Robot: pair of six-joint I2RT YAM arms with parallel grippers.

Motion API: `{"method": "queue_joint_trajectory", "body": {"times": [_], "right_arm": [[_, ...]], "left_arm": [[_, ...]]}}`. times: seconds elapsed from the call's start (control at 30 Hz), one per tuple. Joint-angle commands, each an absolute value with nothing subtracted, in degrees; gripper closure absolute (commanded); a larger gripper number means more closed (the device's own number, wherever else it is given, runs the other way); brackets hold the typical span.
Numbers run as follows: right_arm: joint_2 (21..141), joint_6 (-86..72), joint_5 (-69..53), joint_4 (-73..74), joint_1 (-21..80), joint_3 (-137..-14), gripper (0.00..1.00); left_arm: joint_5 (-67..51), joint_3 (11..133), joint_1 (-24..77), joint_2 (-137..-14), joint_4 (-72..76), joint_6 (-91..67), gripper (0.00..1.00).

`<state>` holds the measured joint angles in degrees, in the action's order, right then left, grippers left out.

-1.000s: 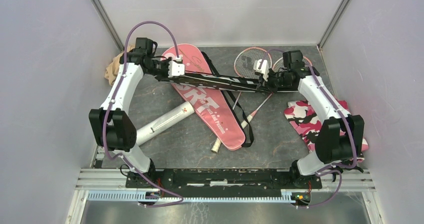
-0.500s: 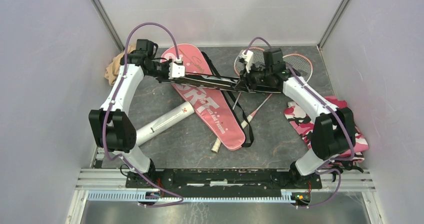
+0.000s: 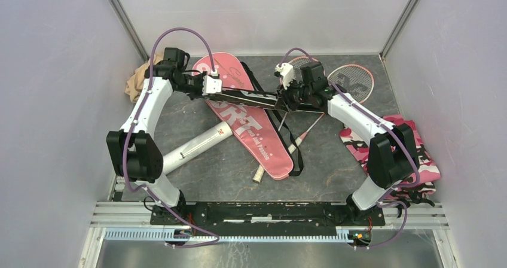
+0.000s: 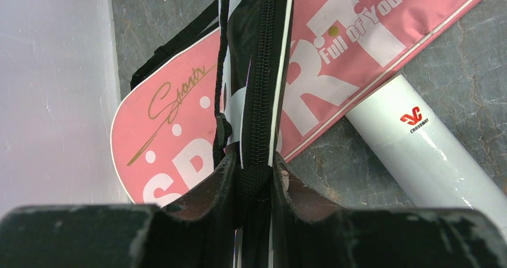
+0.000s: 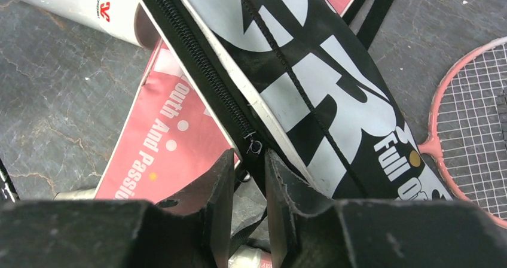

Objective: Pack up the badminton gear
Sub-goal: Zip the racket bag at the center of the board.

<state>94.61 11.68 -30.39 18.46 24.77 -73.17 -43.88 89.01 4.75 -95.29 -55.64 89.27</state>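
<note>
Right pincer (image 5: 249, 160) leftward, narrow on bag (image 5: 326, 94)

Below the left fingers (image 4: 224, 181) and the right fingers (image 5: 218, 184) lies a dark grey table (image 3: 197, 178), stone-like and veined with pale cracks. Left of the left fingers, in their own view, a pale lilac wall (image 4: 54, 70) meets the table. Beyond both pairs stands the back wall (image 3: 257, 11), and side walls (image 3: 54, 100) close in outward of each. Metal posts (image 3: 122, 20) mark the far corners. Behind the fingers a rail (image 3: 119, 210) edges the table. The light is soft and even.
</note>
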Motion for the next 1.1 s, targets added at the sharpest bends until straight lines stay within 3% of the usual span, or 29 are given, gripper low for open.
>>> {"method": "queue_joint_trajectory", "body": {"times": [0.0, 0.3, 1.07], "right_arm": [[94.8, 10.9, -27.5, 17.1, 25.3, -75.7, 0.75], [94.7, 12.2, -27.3, 18.4, 25.4, -76.2, 0.99], [88.9, 43.2, -26.8, 32.2, 23.0, -75.2, 1.0]], "left_arm": [[-46.9, 88.9, 5.2, -93.2, -54.8, 91.5, 0.98], [-46.5, 88.8, 5.2, -93.1, -54.7, 91.5, 0.98], [-40.5, 89.4, 4.2, -93.4, -52.5, 92.4, 0.98]]}}
